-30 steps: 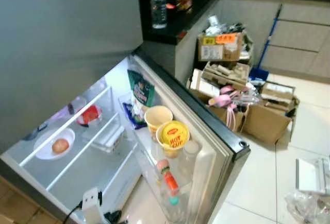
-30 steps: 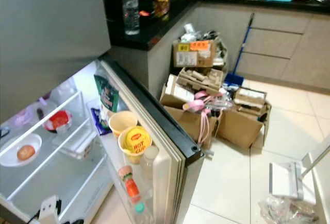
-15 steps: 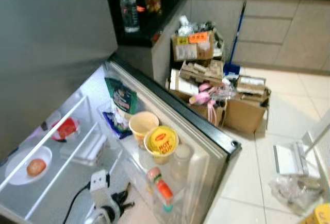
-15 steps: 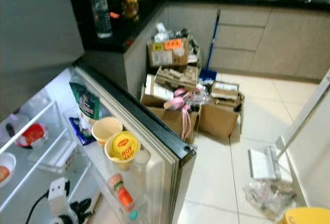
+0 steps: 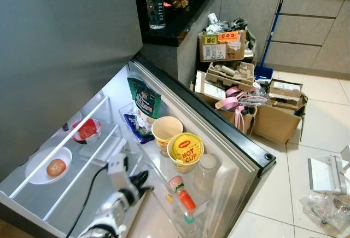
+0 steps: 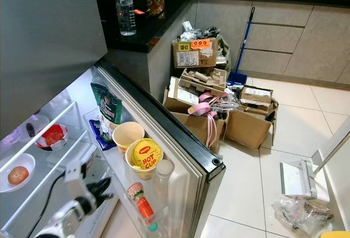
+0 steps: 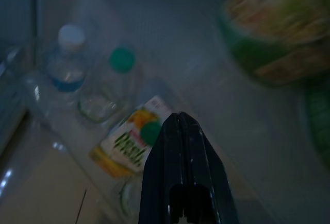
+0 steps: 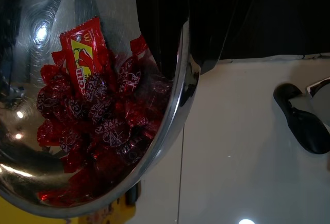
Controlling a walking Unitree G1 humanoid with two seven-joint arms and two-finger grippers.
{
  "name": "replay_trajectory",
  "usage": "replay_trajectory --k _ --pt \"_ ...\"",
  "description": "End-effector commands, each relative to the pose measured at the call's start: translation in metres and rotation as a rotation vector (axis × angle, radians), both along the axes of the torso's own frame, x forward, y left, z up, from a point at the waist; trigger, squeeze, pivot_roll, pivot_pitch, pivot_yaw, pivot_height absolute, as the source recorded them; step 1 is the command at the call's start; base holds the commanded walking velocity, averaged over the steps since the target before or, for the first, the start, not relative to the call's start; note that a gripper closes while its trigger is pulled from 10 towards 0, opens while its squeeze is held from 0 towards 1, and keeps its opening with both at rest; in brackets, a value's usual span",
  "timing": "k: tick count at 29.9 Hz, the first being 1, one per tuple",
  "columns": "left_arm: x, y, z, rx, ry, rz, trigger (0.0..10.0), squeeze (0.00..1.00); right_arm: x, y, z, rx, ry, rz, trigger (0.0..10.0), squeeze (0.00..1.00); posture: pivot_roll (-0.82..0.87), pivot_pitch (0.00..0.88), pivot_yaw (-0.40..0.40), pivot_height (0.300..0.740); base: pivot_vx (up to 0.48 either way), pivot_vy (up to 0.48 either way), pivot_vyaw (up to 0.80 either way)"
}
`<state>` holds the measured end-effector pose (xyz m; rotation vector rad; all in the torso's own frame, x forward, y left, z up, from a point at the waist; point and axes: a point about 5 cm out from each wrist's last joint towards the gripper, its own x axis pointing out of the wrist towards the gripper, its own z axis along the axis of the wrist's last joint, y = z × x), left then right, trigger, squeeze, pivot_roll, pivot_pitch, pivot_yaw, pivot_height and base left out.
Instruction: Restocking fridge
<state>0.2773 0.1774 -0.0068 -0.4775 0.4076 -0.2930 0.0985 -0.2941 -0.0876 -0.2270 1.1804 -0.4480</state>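
The fridge door stands open. Its shelves hold a green bag, a paper cup, a yellow-lidded cup noodle and an orange-capped bottle. My left gripper is shut and empty, low beside the door's lower shelf. Its wrist view looks past the gripper at a yellow-labelled juice bottle and a clear bottle. My right gripper is shut on the rim of a steel bowl full of red sweets.
Inside the fridge sit a plate with an orange fruit and a red-filled container on glass shelves. Cardboard boxes crowd the floor past the door, with a blue broom behind. A water bottle stands on the dark counter.
The camera has swung slightly, shifting the whole scene a little. My left arm has risen further into view, its shut fingers now closer to the door's lower shelf.
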Motion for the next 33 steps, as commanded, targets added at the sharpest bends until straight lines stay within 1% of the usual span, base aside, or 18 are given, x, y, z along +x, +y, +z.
replay_trajectory --k 1,2,4,7,8,9,12,13,16,17,18,21,24,25,27,30,31,33 --pt "0.004 -0.009 0.006 -0.028 -0.042 -0.063 10.0 0.00 0.000 -0.002 0.001 -0.013 0.000 -0.002 10.0 0.00 -0.11 0.000 0.021 0.740 0.000 0.000 0.00" --pt "0.007 -0.014 0.009 -0.038 -0.063 -0.107 10.0 0.00 0.000 -0.002 0.001 -0.014 0.000 -0.002 10.0 0.00 -0.11 0.000 0.021 0.740 0.000 0.000 0.00" --pt "0.007 -0.014 0.009 -0.038 -0.063 -0.107 10.0 0.00 0.000 -0.002 0.001 -0.014 0.000 -0.002 10.0 0.00 -0.11 0.000 0.021 0.740 0.000 0.000 0.00" --pt "0.011 -0.030 0.016 -0.034 -0.111 -0.256 10.0 0.00 0.000 -0.002 0.001 -0.016 0.002 -0.001 10.0 0.00 -0.11 0.000 0.020 0.740 0.000 0.000 0.00" --pt "0.011 -0.030 0.016 -0.034 -0.111 -0.256 10.0 0.00 0.000 -0.002 0.001 -0.016 0.002 -0.001 10.0 0.00 -0.11 0.000 0.020 0.740 0.000 0.000 0.00" --pt "0.013 -0.036 0.020 -0.040 -0.129 -0.295 10.0 0.00 0.000 -0.003 0.001 -0.017 0.002 -0.001 10.0 0.00 -0.11 0.000 0.020 0.740 0.000 0.000 0.00" --pt "0.020 -0.050 0.029 -0.070 -0.176 -0.357 10.0 0.00 -0.001 -0.003 0.001 -0.019 0.002 -0.001 10.0 0.00 -0.11 0.000 0.020 0.740 0.000 0.000 0.00" --pt "0.020 -0.050 0.029 -0.070 -0.176 -0.357 10.0 0.00 -0.001 -0.003 0.001 -0.019 0.002 -0.001 10.0 0.00 -0.11 0.000 0.020 0.740 0.000 0.000 0.00" --pt "0.027 -0.067 0.042 -0.113 -0.236 -0.419 10.0 0.00 -0.001 -0.004 0.001 -0.021 0.002 -0.001 10.0 0.00 -0.11 0.000 0.020 0.740 0.000 0.000 0.00" --pt "0.027 -0.067 0.042 -0.113 -0.236 -0.419 10.0 0.00 -0.001 -0.004 0.001 -0.021 0.002 -0.001 10.0 0.00 -0.11 0.000 0.020 0.740 0.000 0.000 0.00" --pt "0.029 -0.073 0.046 -0.129 -0.254 -0.446 10.0 0.00 -0.001 -0.004 0.001 -0.021 0.003 -0.001 10.0 0.00 -0.11 0.000 0.021 0.740 0.000 0.000 0.00" --pt "0.029 -0.099 0.057 -0.188 -0.316 -0.572 10.0 0.00 -0.002 -0.003 0.001 -0.020 0.004 -0.002 10.0 0.00 -0.11 0.000 0.027 0.740 0.000 0.000 0.00" --pt "0.028 -0.111 0.062 -0.211 -0.341 -0.622 10.0 0.00 -0.003 -0.004 0.001 -0.020 0.006 -0.002 10.0 0.00 -0.12 0.000 0.025 0.740 0.000 0.000 0.00" --pt "0.028 -0.111 0.062 -0.211 -0.341 -0.622 10.0 0.00 -0.003 -0.004 0.001 -0.020 0.006 -0.002 10.0 0.00 -0.12 0.000 0.025 0.740 0.000 0.000 0.00" --pt "0.028 -0.119 0.066 -0.235 -0.361 -0.650 10.0 0.00 -0.003 -0.004 0.001 -0.021 0.006 -0.003 10.0 0.00 -0.12 0.000 0.025 0.740 0.000 0.000 0.00" --pt "0.028 -0.119 0.066 -0.236 -0.362 -0.649 10.0 0.00 -0.003 -0.004 0.001 -0.021 0.006 -0.003 10.0 0.00 -0.12 0.000 0.025 0.740 0.000 0.000 0.00" --pt "0.028 -0.116 0.064 -0.230 -0.355 -0.636 10.0 0.00 -0.003 -0.004 0.001 -0.021 0.006 -0.002 10.0 0.00 -0.12 0.000 0.024 0.740 0.000 0.000 0.00" --pt "0.027 -0.103 0.057 -0.199 -0.324 -0.588 10.0 0.00 -0.003 -0.004 0.001 -0.022 0.006 0.000 10.0 0.00 -0.12 0.000 0.025 0.740 0.000 0.000 0.00"
